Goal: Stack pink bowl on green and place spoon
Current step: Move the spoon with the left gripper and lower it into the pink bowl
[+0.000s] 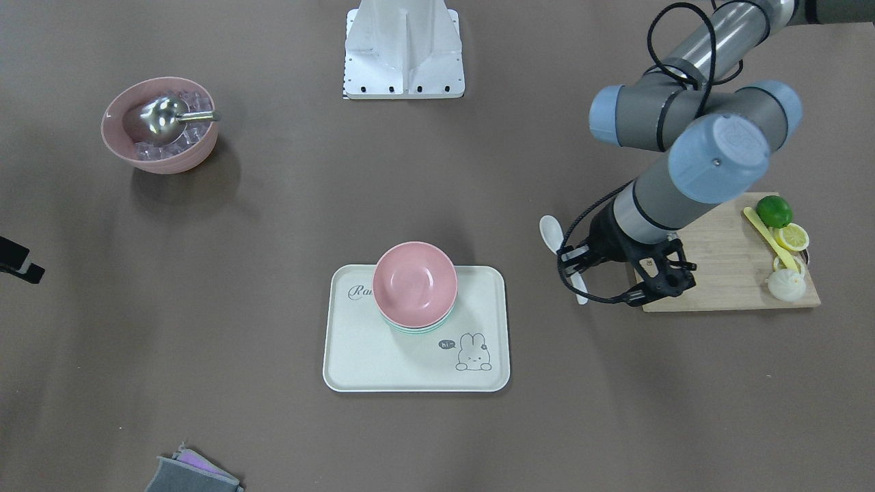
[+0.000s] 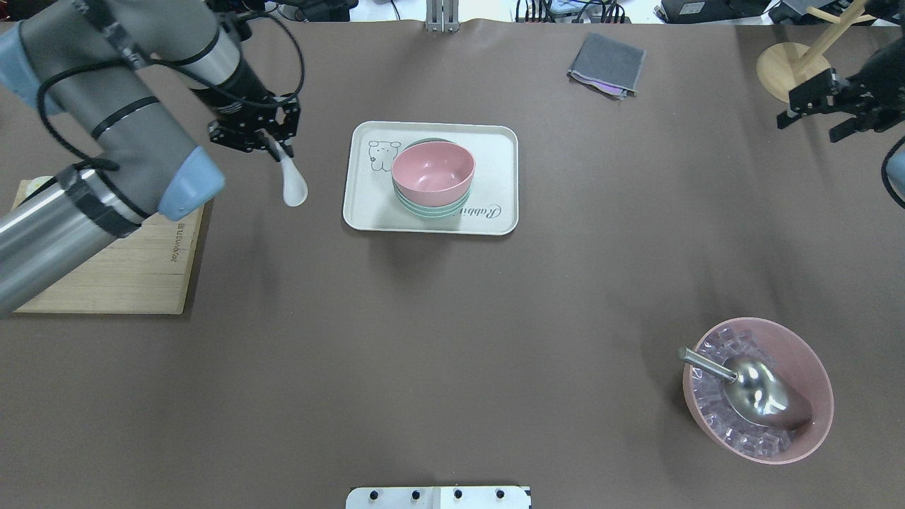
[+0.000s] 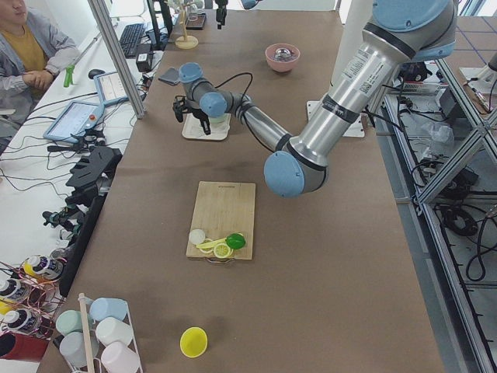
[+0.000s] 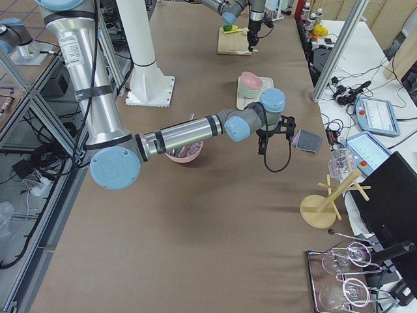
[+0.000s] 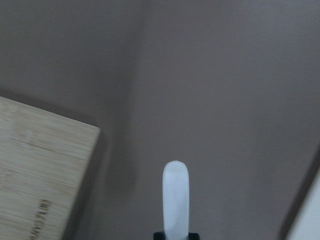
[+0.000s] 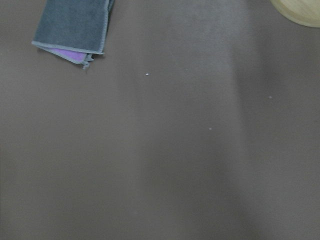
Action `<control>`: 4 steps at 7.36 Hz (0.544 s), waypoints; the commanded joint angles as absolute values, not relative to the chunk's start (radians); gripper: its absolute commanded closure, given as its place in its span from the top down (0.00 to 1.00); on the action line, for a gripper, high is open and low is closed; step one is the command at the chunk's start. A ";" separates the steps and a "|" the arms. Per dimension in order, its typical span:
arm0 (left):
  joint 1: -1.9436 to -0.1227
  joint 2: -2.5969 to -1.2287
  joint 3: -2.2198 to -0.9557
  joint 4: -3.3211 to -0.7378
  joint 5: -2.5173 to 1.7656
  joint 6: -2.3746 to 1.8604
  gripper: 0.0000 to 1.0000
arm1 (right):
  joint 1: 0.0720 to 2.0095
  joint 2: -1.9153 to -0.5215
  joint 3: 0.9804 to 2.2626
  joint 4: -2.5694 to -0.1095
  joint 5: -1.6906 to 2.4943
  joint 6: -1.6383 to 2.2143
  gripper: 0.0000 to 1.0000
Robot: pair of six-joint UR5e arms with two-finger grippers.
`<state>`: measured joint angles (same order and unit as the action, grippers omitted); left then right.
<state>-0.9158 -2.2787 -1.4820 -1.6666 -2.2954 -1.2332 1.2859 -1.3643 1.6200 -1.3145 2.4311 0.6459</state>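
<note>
The pink bowl (image 2: 433, 170) sits nested on the green bowl (image 2: 424, 211) on the cream tray (image 2: 495, 145), also seen in the front view (image 1: 414, 283). My left gripper (image 2: 274, 146) is shut on the handle of a white spoon (image 2: 293, 185) and holds it left of the tray, above the table. The front view shows that gripper (image 1: 573, 263) and the spoon (image 1: 551, 232). The left wrist view shows the spoon handle (image 5: 175, 197). My right gripper (image 2: 813, 113) hangs open and empty at the far right edge.
A large pink bowl (image 2: 758, 390) of ice with a metal scoop stands near right. A wooden cutting board (image 2: 120, 276) with lime and lemon pieces (image 1: 776, 212) lies under my left arm. A grey cloth (image 2: 606, 65) and a wooden stand (image 2: 790, 67) are at the far side.
</note>
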 commanded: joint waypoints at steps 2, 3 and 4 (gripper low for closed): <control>-0.839 -2.555 -1.286 -1.692 -2.200 -1.339 0.00 | 1.356 -1.463 1.548 -1.319 2.372 0.305 1.00; -0.819 -2.554 -1.266 -1.756 -2.159 -1.350 0.00 | 1.358 -1.465 1.548 -1.319 2.372 0.305 1.00; -0.819 -2.556 -1.240 -1.807 -2.151 -1.357 0.00 | 1.359 -1.466 1.548 -1.318 2.373 0.304 1.00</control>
